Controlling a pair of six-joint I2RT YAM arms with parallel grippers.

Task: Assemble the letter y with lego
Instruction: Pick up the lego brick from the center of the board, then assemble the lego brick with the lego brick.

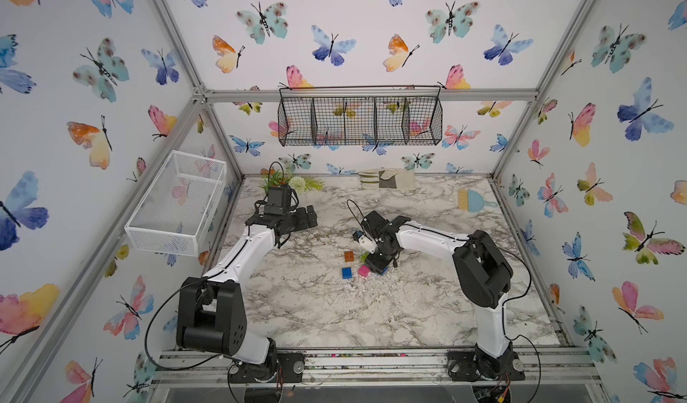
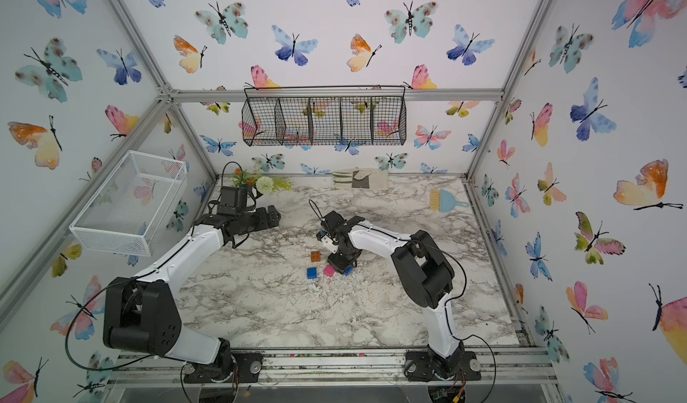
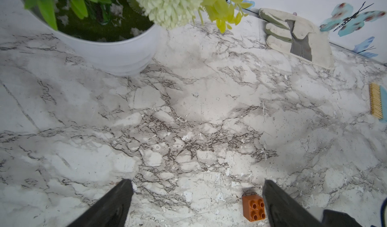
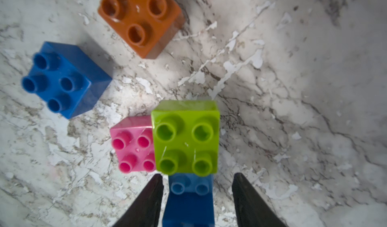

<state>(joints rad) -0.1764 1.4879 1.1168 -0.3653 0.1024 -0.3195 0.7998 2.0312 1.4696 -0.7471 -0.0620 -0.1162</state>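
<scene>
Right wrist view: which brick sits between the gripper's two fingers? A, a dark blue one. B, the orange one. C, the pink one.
A: the dark blue brick lies between the fingers of the right gripper, while the orange brick and the pink brick lie outside them.

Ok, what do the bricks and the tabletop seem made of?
The orange brick and green brick: glossy moulded plastic, judging by highlights and fine scratches. The tabletop: likely marble-print film, fairly matte; white flakes suggest the surface is peeling.
</scene>
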